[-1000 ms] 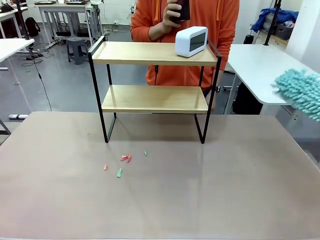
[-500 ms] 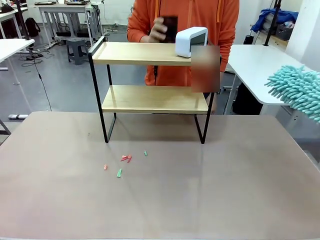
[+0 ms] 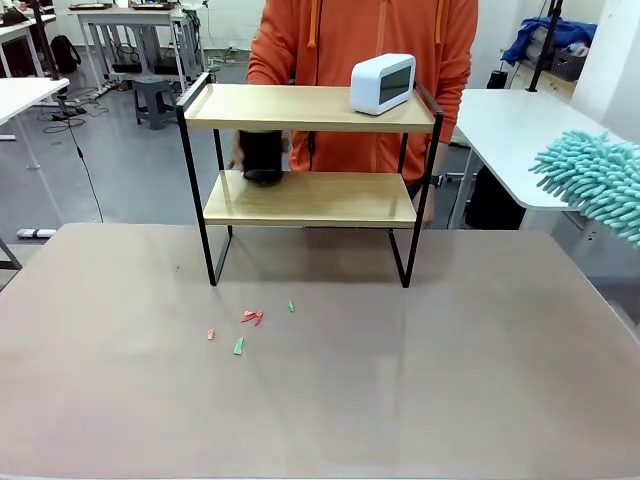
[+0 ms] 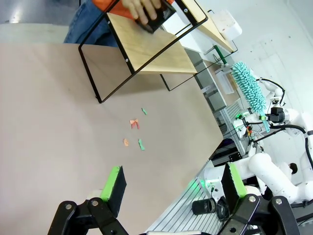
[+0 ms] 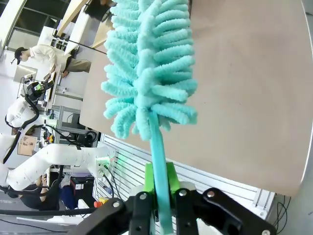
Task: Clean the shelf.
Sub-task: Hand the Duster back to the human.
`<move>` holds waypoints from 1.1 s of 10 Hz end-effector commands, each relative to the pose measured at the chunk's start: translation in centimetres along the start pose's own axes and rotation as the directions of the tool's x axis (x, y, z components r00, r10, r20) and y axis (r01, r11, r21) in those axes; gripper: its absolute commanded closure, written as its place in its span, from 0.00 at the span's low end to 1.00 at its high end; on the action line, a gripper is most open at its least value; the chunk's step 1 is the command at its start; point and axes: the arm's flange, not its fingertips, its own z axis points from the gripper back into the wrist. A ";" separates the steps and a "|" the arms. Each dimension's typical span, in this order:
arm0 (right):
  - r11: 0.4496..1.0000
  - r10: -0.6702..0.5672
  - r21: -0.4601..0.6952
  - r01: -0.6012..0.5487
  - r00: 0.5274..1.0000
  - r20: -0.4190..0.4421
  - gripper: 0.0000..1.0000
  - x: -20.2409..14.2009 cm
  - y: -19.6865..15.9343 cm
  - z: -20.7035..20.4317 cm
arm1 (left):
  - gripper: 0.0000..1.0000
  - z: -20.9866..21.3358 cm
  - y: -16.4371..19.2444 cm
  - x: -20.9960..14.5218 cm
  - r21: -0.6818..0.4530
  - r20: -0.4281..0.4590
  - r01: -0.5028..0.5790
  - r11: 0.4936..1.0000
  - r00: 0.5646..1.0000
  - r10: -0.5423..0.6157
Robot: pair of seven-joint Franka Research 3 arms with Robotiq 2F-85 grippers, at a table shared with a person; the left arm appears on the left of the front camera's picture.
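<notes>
- Now pictured: the shelf (image 3: 310,195), upright on four black legs at the far middle of the brown table (image 3: 480,380).
- Perched at the right end of its top board: a white clock-like device (image 3: 382,83).
- Reaching over the lower board's left part from the far side: a person's hand (image 4: 138,7) around a dark object (image 3: 263,158).
- Scattered on the table just near of the shelf, left of centre: small red and green scraps (image 3: 247,318).
- Spread wide above the table, gripping nothing: left gripper (image 4: 173,182).
- Pinched tight on the handle of a teal fluffy duster (image 5: 146,73): right gripper (image 5: 159,188), duster head raised at far right, well apart from the shelf.
</notes>
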 end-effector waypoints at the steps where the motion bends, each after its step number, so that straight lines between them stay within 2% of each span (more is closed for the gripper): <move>1: 1.000 0.021 -0.009 -0.021 1.000 -0.005 1.00 0.0 -0.2 0.4 | 0.00 -0.2 -0.1 -0.1 -0.015 0.016 0.018 1.000 1.000 -0.018; 2: 1.000 0.000 0.000 0.000 1.000 0.000 0.88 0.0 0.0 0.0 | 0.00 0.0 0.0 0.0 0.000 0.000 0.000 1.000 1.000 0.000; 3: 0.997 0.070 0.029 -0.072 0.997 0.038 0.88 0.9 1.7 1.1 | 0.00 -1.2 -3.5 1.6 -0.238 -0.038 0.118 0.964 0.991 -0.131; 4: 0.974 0.219 0.033 -0.223 0.972 0.084 0.88 3.2 5.6 3.6 | 0.00 -3.0 -7.6 3.7 -0.372 -0.065 0.219 0.902 0.963 -0.260; 5: 0.936 0.347 0.042 -0.351 0.935 0.075 0.88 5.3 9.9 5.3 | 0.00 -5.6 -11.6 5.3 -0.479 -0.098 0.283 0.831 0.923 -0.371; 6: 0.883 0.466 0.061 -0.466 0.885 0.008 0.88 6.4 13.9 5.3 | 0.00 -8.9 -14.7 5.7 -0.564 -0.136 0.302 0.769 0.884 -0.447; 7: 0.809 0.587 0.150 -0.569 0.799 -0.131 0.88 6.1 17.6 3.7 | 0.00 -13.2 -17.7 5.3 -0.629 -0.180 0.278 0.726 0.857 -0.484; 8: 0.743 0.668 0.276 -0.610 0.699 -0.253 0.88 5.1 19.7 1.7 | 0.00 -16.6 -19.2 4.5 -0.648 -0.208 0.269 0.713 0.837 -0.505; 9: 0.698 0.716 0.350 -0.624 0.596 -0.365 0.88 3.5 20.9 -0.3 | 0.00 -18.8 -19.9 4.0 -0.670 -0.251 0.241 0.702 0.817 -0.520; 10: 0.718 0.690 0.317 -0.619 0.575 -0.440 0.88 1.9 20.6 -1.0 | 0.00 -19.0 -18.9 3.7 -0.616 -0.290 0.198 0.763 0.843 -0.453; 11: 0.768 0.639 0.254 -0.587 0.723 -0.260 0.88 3.6 22.0 0.9 | 0.00 -18.0 -21.7 3.2 -0.660 -0.240 0.246 0.709 0.826 -0.510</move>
